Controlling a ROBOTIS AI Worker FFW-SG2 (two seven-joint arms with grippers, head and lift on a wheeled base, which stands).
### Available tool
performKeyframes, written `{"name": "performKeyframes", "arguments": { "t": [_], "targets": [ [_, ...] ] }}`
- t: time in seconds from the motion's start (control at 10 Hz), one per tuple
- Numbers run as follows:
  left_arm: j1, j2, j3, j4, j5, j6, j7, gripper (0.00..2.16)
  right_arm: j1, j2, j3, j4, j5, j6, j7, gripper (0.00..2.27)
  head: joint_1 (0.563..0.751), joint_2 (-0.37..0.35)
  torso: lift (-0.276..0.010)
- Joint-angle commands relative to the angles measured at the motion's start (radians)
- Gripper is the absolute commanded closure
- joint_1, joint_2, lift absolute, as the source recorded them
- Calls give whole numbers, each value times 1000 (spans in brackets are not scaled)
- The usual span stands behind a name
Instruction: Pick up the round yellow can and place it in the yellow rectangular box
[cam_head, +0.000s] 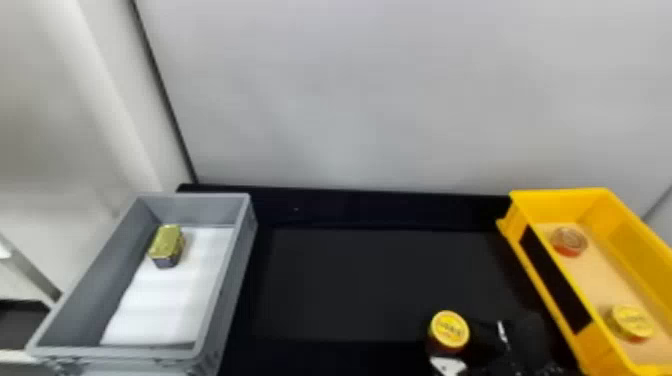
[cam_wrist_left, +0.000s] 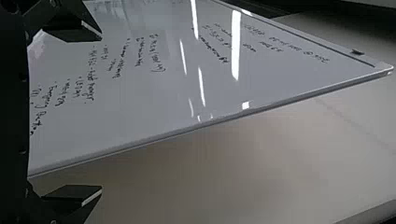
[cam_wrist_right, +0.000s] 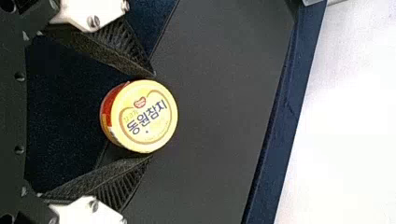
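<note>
Round yellow can (cam_head: 449, 328): label up, between the right tool's (cam_wrist_right: 153, 115) fingers, at the black counter (cam_head: 350, 280); height hard to judge. The fingers haven't closed on it yet, so a quick swing could knock it away. Beside, yellow rectangular box (cam_head: 595, 345): a low crossing clips its wall; a careless drop strikes the near can (cam_head: 633, 321). Left tool (cam_wrist_left: 102, 113): spread, empty.

So the bin (cam_head: 230, 285) is on the left of the table (cam_head: 370, 285), box (cam_head: 560, 202) on the right, wall (cam_head: 350, 95) behind. Bin's got a liner (cam_head: 165, 310), with a tin (cam_head: 167, 244) toward the far end. Box has a far can (cam_head: 569, 241) and a near can (cam_head: 632, 321). Third can (cam_head: 450, 329)'s between the right gripper's open fingers, just left of the box.
</note>
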Motion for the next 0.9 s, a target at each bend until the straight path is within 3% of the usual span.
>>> {"name": "performKeyframes", "arguments": {
  "t": [0.0, 0.2, 0.8],
  "targets": [
    [0, -3, 0, 0, 0, 0, 2, 125, -4, 1, 0, -1, 1, -10, -2, 320, 694, 14, -90],
    [0, -3, 3, 0, 0, 1, 2, 125, -1, 1, -2, -12, 0, -7, 1, 506, 694, 14, -90],
    [0, -3, 9, 0, 0, 1, 2, 125, 18, 2, -7, -43, -15, 10, -5, 553, 694, 14, -90]
  ]
}}
